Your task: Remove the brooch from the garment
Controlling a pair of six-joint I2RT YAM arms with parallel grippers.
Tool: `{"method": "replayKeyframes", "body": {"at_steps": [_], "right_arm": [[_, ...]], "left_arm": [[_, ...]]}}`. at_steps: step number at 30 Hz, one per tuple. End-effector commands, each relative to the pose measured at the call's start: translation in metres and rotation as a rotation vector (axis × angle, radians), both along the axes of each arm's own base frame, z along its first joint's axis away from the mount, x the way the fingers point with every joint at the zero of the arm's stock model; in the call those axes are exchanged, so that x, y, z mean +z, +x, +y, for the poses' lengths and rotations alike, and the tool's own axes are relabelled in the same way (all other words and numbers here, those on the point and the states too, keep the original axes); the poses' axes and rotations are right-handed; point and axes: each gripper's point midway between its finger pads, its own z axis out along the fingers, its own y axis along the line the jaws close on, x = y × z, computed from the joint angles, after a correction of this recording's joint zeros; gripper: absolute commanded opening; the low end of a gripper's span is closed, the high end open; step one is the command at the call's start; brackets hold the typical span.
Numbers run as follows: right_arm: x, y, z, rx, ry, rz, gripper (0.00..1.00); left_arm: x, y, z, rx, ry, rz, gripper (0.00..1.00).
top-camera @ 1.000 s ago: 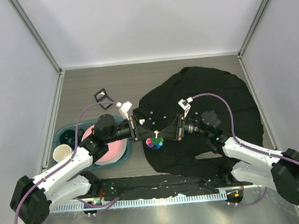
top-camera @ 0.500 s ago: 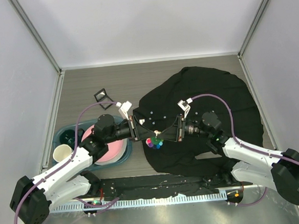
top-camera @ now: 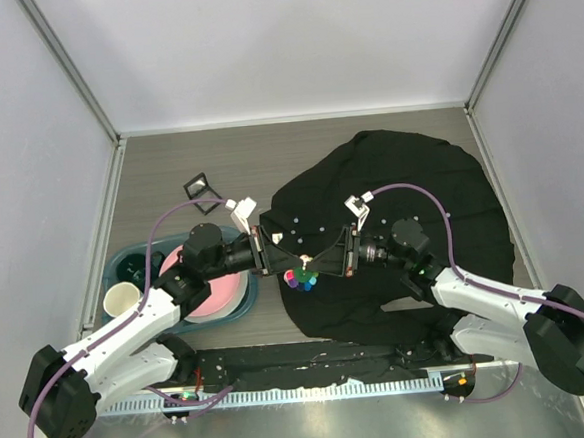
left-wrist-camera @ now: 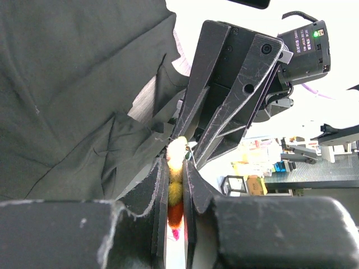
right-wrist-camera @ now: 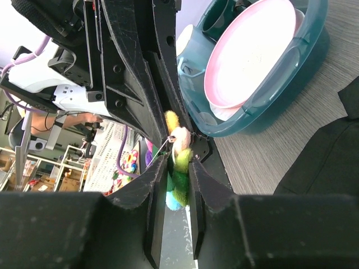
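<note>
The garment (top-camera: 410, 186) is spread over the right half of the table (top-camera: 297, 148), with its far and right edges lying close to the enclosure walls. Bare tabletop is left open across the far left. A teal tub (top-camera: 134, 258) is set near the left wall, with a white cup (top-camera: 122, 299) at its near-left side. A small black frame (top-camera: 202, 190) is seen on the open wood beyond the tub. At the garment's left edge, between tub and cloth, the left gripper (top-camera: 291, 262) and the right gripper (top-camera: 317, 263) are brought tip to tip. The brooch (top-camera: 301, 276) is seen just below their meeting point. From above, the jaw gaps cannot be judged, but they are shown by the wrist cameras. In the left wrist view, the left gripper's narrow jaws are pinched on the yellow and red petals. The black cloth is lying on the table well below them. In the right wrist view, the right gripper's jaws are likewise closed narrowly on the green and yellow petals. A thin wire is seen at the flower's pale centre, and a pink plate (right-wrist-camera: 252, 50) is shown lying in the tub.
</note>
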Motion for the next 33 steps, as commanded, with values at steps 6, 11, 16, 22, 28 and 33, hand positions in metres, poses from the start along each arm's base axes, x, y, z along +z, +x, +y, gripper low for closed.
{"method": "replayKeyframes", "body": {"at_steps": [6,11,16,22,28,33], "right_arm": [[0.01,-0.011,0.004,0.044,0.042,-0.038,0.26],[0.012,-0.011,0.004,0.046,0.047,-0.039,0.07],[0.01,-0.01,0.004,0.038,0.034,-0.035,0.18],[0.002,-0.005,-0.002,-0.022,-0.027,-0.028,0.38],[0.001,0.007,-0.016,-0.14,-0.125,-0.039,0.46],[0.018,0.008,-0.017,-0.152,-0.093,-0.042,0.51]], "left_arm": [[0.015,0.002,-0.001,0.005,-0.041,-0.059,0.0],[0.017,0.001,-0.001,-0.001,-0.046,-0.059,0.0],[0.018,0.001,0.0,0.002,-0.044,-0.057,0.0],[0.018,0.001,0.002,0.014,-0.034,-0.065,0.0],[0.02,0.002,0.003,0.022,-0.035,-0.069,0.0],[0.02,0.002,0.003,0.017,-0.038,-0.073,0.0]]}}
